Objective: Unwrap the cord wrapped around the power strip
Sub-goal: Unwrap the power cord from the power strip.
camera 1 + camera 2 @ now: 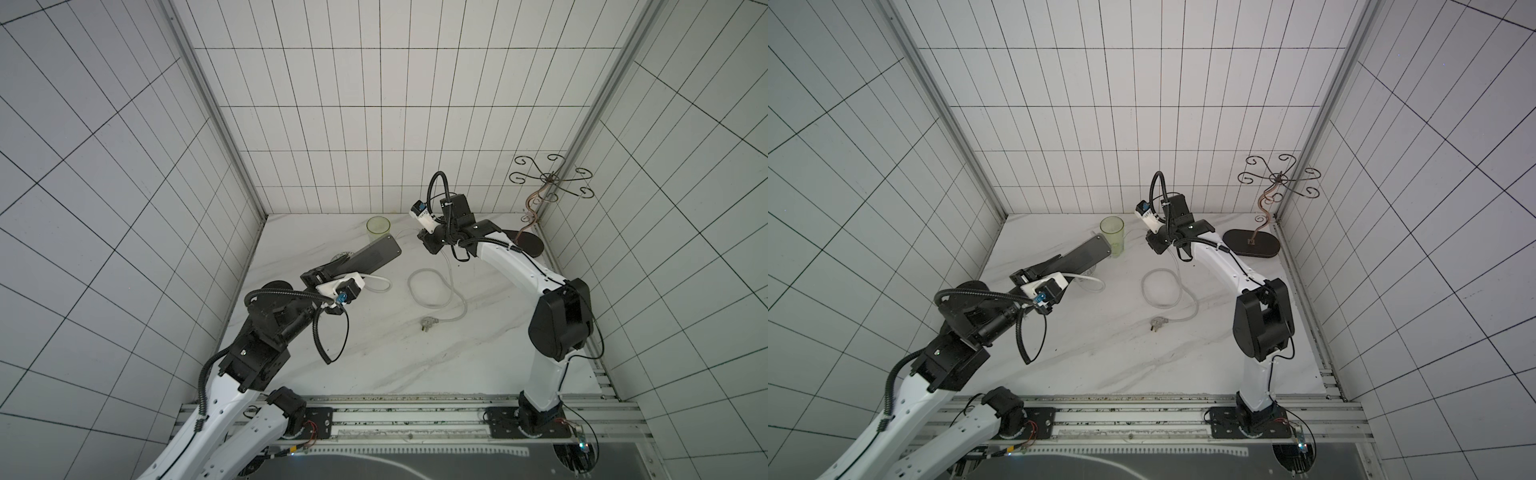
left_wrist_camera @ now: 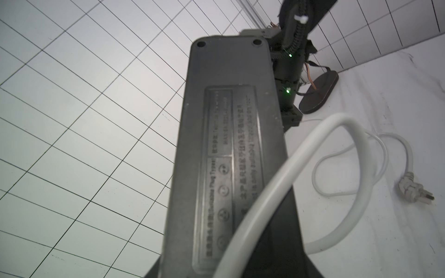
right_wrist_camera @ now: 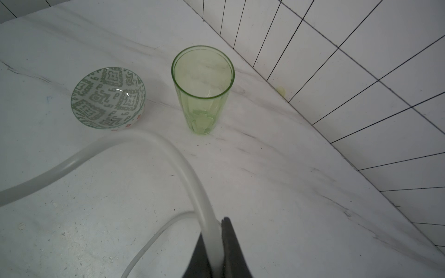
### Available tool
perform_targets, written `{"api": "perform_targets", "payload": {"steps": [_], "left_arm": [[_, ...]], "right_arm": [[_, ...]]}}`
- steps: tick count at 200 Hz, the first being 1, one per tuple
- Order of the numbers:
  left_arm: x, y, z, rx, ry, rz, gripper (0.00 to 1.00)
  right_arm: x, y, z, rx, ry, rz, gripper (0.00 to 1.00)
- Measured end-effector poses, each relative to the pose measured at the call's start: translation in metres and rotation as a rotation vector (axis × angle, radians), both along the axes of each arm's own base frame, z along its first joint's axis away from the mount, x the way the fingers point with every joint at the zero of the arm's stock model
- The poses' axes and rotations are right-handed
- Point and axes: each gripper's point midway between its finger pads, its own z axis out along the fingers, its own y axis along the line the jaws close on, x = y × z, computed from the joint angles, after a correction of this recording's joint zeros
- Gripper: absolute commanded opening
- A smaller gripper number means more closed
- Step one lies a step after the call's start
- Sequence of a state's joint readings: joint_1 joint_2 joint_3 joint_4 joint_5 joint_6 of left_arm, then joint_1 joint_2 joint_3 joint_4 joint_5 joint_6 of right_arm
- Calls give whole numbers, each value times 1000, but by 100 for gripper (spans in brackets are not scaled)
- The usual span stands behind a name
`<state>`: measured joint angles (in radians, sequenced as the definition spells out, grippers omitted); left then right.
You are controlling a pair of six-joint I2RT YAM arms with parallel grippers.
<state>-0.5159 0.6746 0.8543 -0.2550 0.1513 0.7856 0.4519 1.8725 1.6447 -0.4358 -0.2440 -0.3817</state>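
Smooth round cord (image 3: pixel 213 240) (pale, glossy) between right fingers (image 3: pixel 231 245).

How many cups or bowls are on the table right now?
2: a green glass upright near the back wall, and a patterned bowl beside it, largely hidden by the power strip in both top views.

Power strip (image 2: pixel 224 120) label blurred; cord (image 3: pixel 134 138) cropped.

The left arm (image 1: pixel 232 395) reached forward and slightly up, and the left gripper (image 1: pixel 332 266) was clamped on the near end of the power strip (image 1: pixel 370 255). The right arm (image 1: pixel 511 262) was bent sharply at the elbow. The right gripper (image 3: pixel 213 231) angled downward, with the cord (image 3: pixel 154 142) pinched between its dark fingers (image 3: pixel 231 245).
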Motion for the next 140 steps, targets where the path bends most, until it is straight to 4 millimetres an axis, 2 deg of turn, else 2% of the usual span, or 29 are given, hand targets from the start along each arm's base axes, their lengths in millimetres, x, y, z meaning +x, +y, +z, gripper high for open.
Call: {"api": "perform_targets", "payload": {"steps": [23, 32, 42, 53, 62, 76, 92, 106, 121, 130, 140], "left_arm": [[2, -1, 21, -126, -3, 1, 0], [6, 0, 28, -176, 7, 13, 0], [13, 1, 36, -222, 21, 36, 0], [26, 4, 41, -262, 44, 77, 0], [36, 7, 42, -284, 60, 114, 0], [52, 10, 34, -302, 101, 165, 0], [59, 11, 26, -314, 134, 184, 0], [59, 11, 26, -328, 145, 183, 0], [59, 11, 28, -341, 143, 180, 0], [58, 11, 29, -346, 143, 179, 0], [58, 11, 29, -349, 144, 179, 0]], "right_arm": [[-10, -13, -36, -60, 69, -45, 54], [-13, -20, -43, -80, 78, -66, 65], [-16, -28, -45, -91, 86, -94, 71], [-21, -36, -38, -80, 83, -119, 74], [-27, -42, -23, -52, 66, -139, 75], [-38, -48, 14, 23, 14, -159, 76], [-58, -54, 63, 143, -67, -168, 75], [-78, -55, 89, 251, -96, -167, 73], [-98, -52, 89, 338, -65, -172, 72], [-107, -48, 75, 360, -18, -186, 70], [-116, -42, 48, 369, 61, -219, 68]]}}
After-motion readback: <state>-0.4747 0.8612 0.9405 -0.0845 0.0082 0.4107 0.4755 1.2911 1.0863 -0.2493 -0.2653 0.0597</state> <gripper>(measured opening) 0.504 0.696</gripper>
